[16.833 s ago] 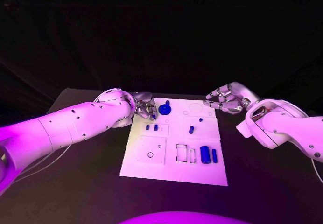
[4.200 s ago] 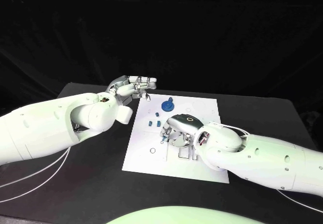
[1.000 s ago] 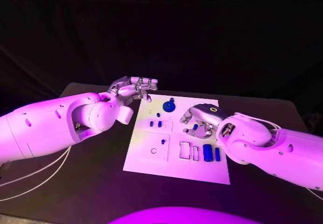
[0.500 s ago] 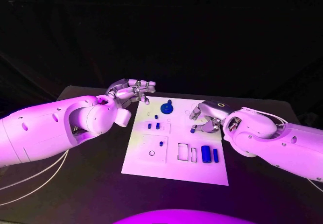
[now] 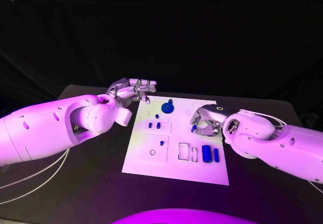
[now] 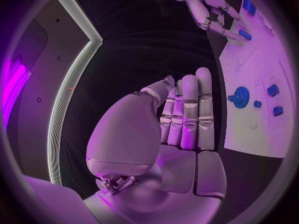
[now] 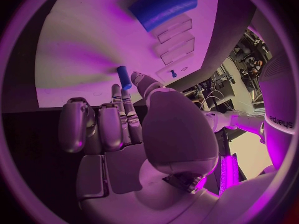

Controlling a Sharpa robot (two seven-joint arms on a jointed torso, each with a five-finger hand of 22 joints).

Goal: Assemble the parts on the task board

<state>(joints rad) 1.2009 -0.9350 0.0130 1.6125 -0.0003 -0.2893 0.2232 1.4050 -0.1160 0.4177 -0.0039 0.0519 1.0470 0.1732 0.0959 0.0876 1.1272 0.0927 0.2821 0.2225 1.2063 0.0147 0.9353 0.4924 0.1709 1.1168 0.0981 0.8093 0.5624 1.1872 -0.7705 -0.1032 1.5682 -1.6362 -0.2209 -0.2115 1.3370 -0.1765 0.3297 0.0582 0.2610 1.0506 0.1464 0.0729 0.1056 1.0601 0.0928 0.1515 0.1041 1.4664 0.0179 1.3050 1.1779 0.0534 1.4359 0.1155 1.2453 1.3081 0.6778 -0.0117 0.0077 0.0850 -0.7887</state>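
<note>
Head view first: your left hand (image 5: 135, 89) hovers just off the far left corner of the task board (image 5: 176, 167), above the black counter (image 5: 80, 186). Its fingers are curled loosely together and, as the left wrist view confirms, they carry nothing (image 6: 187, 114).

Move onto the board and you meet the parts. A blue gear with a knob (image 5: 167, 108) stands near the far edge, and a small blue dot of a piece (image 5: 157, 116) lies just before it. Two short blue pegs (image 5: 155, 125) stand side by side a little nearer to you. Below them sits a square outline with a small ring (image 5: 152, 151), then two narrow rectangular slots (image 5: 184, 151).

Further right, a thick blue cylinder (image 5: 206, 153) lies beside a thinner blue bar (image 5: 216, 155), close together near the board's right edge.

Now your right hand (image 5: 205, 123): it hangs over the board's right middle, fingers bunched, close to a small blue peg (image 5: 193, 127) but not holding it. The right wrist view shows that peg (image 7: 124, 77) on the white surface just beyond the fingertips, with the cylinder (image 7: 163, 6) beyond it.
</note>
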